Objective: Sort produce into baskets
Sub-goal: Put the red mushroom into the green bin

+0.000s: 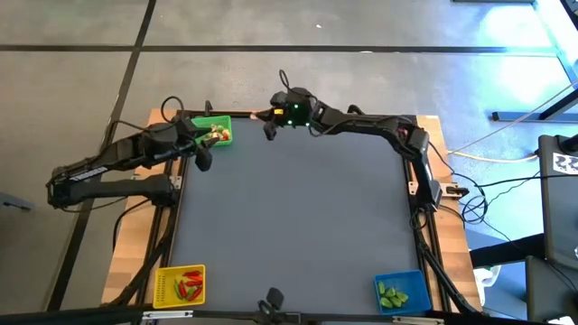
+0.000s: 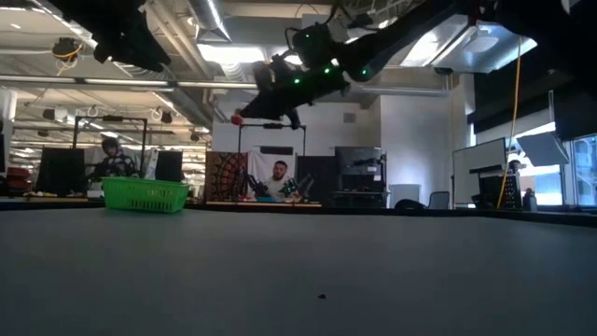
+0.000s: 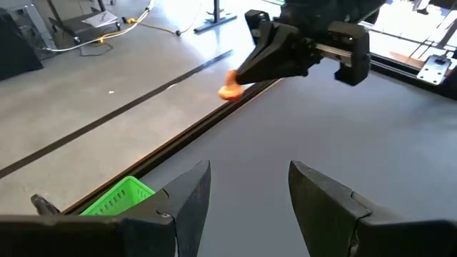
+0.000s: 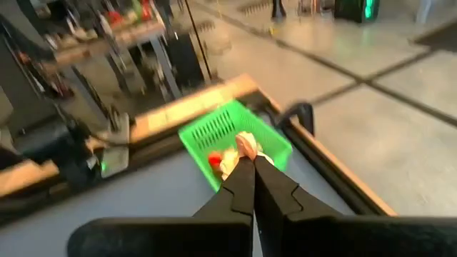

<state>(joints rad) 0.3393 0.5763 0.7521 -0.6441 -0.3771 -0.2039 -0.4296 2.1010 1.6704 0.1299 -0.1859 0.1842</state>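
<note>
Low in the frame you see your left pincer (image 3: pixel 246 196), its two dark fingers spread apart over the grey counter (image 3: pixel 357 135). At upper centre, the right pincer (image 3: pixel 235 84) pinches an orange piece (image 3: pixel 228 91). A green basket (image 3: pixel 118 196) shows at lower left.

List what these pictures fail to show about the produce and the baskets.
- Piece in the right gripper: too small to name in any view.
- Green basket contents: left arm covers part in high view.
- Yellow basket, blue basket: absent from low view.
- Left gripper: open, empty.
</note>
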